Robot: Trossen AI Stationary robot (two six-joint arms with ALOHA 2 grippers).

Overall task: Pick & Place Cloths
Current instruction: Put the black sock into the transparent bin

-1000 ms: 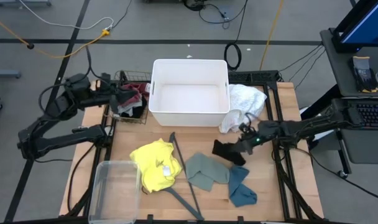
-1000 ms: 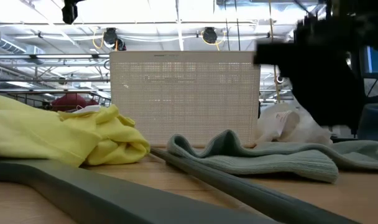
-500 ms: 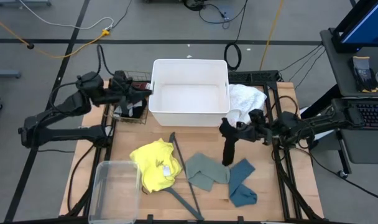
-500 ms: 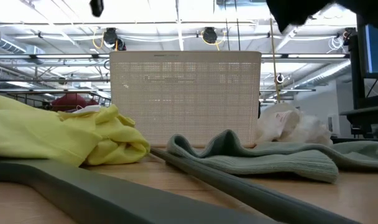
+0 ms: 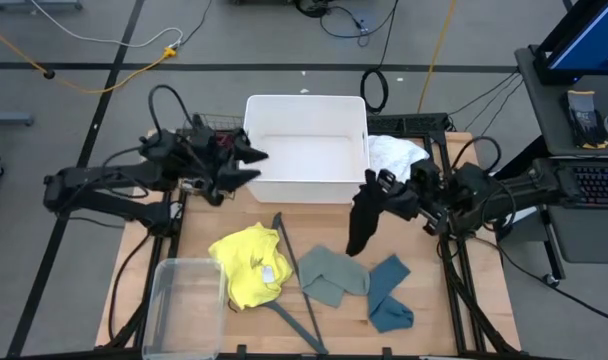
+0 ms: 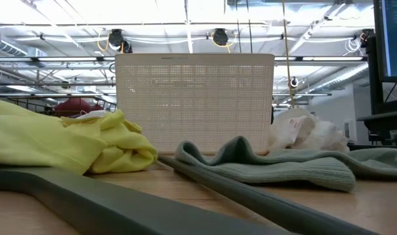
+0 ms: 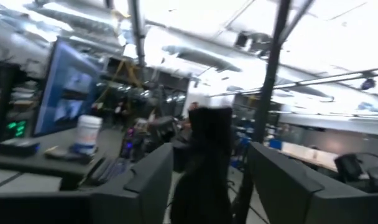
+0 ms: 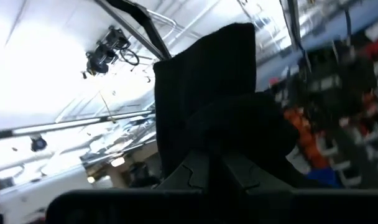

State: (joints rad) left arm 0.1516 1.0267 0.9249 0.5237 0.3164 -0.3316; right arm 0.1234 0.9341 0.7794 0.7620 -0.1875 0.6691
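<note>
Because the right gripper (image 5: 372,187) is closed on the top edge of a black cloth (image 5: 361,222), the cloth hangs down long and free above the table (image 5: 454,300), just beside the right near corner of the white bin (image 5: 305,148); I judge this height is kept so the fabric can pass over the bin's wall. In the right wrist view the same black cloth (image 8: 217,112) fills the space over the two fingers, which are pressed together on it. The left gripper (image 5: 252,165) has its fingers spread apart and holds nothing; it floats at the left wall of the bin, above the wire basket (image 5: 206,150), probably waiting or coming for the next piece. On the table I count one yellow cloth (image 5: 247,265), one sage green cloth (image 5: 331,275) and one teal cloth (image 5: 389,295), all on the near half, and one white cloth (image 5: 396,155) to the right of the bin. One thin dark hanger (image 5: 294,285) lies between the yellow and the green piece. One clear container (image 5: 184,305) stands at the near left corner. Inside the bin I see no cloth yet.
</note>
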